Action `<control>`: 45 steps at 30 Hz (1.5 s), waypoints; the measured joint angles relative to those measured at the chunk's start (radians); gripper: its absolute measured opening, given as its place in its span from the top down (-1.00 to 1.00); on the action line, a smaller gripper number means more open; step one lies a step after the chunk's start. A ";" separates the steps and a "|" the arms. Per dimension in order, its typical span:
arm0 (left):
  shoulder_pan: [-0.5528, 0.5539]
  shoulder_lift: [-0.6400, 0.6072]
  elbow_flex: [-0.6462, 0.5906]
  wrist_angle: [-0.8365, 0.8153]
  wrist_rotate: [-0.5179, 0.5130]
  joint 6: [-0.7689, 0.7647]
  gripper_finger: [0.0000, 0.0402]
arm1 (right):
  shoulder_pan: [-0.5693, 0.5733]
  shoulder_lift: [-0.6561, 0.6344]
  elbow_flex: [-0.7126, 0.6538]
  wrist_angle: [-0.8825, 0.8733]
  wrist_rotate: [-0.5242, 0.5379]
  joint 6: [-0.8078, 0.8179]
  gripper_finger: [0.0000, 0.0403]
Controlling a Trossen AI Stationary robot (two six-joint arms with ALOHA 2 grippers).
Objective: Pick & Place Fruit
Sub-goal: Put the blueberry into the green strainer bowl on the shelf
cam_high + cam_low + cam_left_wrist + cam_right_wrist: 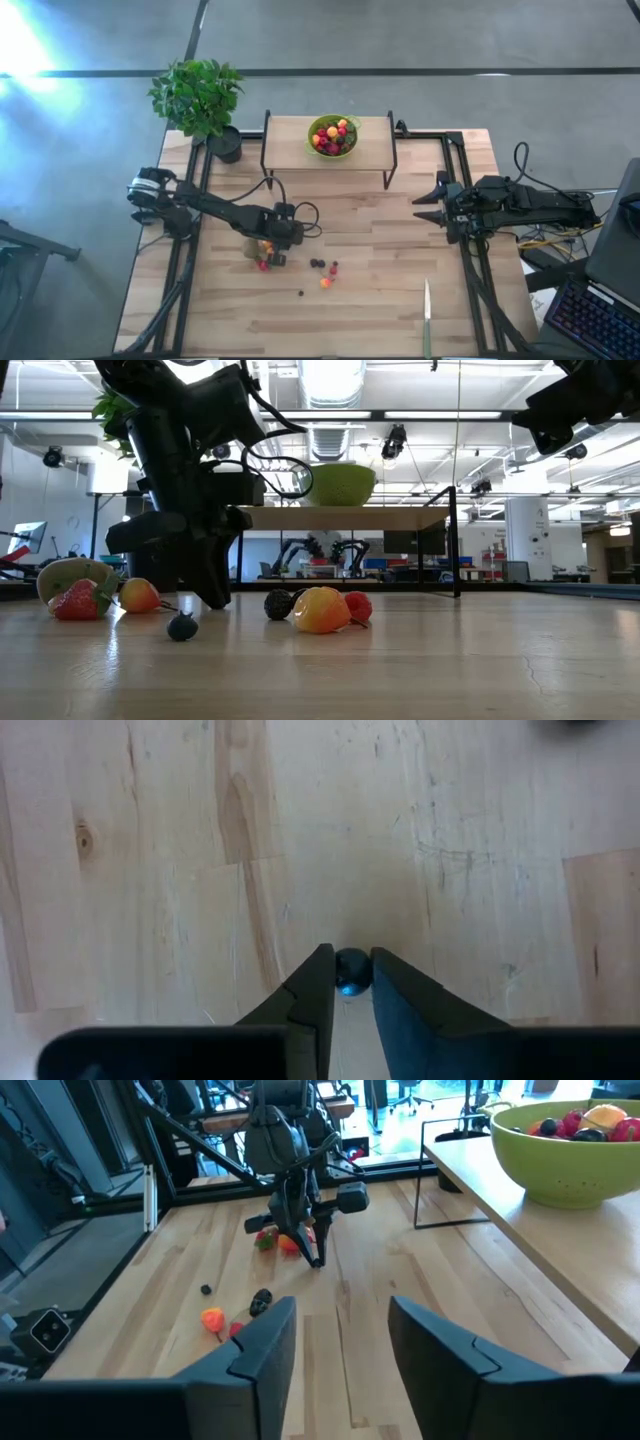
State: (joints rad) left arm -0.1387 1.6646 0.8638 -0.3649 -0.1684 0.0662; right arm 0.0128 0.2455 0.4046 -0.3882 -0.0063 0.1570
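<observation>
My left gripper (350, 960) points steeply down at the table's left middle (277, 256), shut on a tiny dark berry (351, 970). Just to its left lie a brown kiwi (68, 574), a red strawberry (78, 601) and an orange fruit (140, 595). To its right sit dark berries (318, 264), a red one (357, 605) and an orange-yellow fruit (325, 283). A lone dark berry (300, 293) lies nearer the front. Several fruits fill the lime-green bowl (315, 130). My right gripper (340, 1335) waits open at the table's right edge (428, 200). My left gripper pinches the tiny dark berry's two sides (343, 982) between its two fingertips (318, 972). The fingers come from above, slanting down. The berry sits at the fingers' free ends, against the wooden table top.
The bowl stands on a raised wooden shelf (290, 150) with black legs at the table's far middle. A potted plant (200, 95) stands at the far left corner. A slim knife (427, 315) lies near the front right. Bare wood stretches between the fruits and my right arm.
</observation>
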 joint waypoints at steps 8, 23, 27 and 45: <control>0.000 0.006 0.036 -0.002 0.006 0.007 0.69 | 0.000 0.000 0.000 0.000 0.000 0.000 0.12; 0.048 0.005 0.453 0.011 -0.161 0.263 0.69 | 0.000 0.000 0.000 0.000 0.000 0.000 -0.01; 0.090 0.003 0.588 0.016 -0.237 0.340 0.69 | 0.000 0.000 0.000 0.000 0.000 0.000 0.00; 0.432 0.002 0.758 0.008 -0.242 0.196 0.69 | 0.000 0.000 0.000 0.000 0.000 0.000 0.25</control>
State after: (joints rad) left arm 0.2938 1.6661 1.6221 -0.3571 -0.4102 0.2626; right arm 0.0128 0.2455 0.4046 -0.3879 -0.0063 0.1569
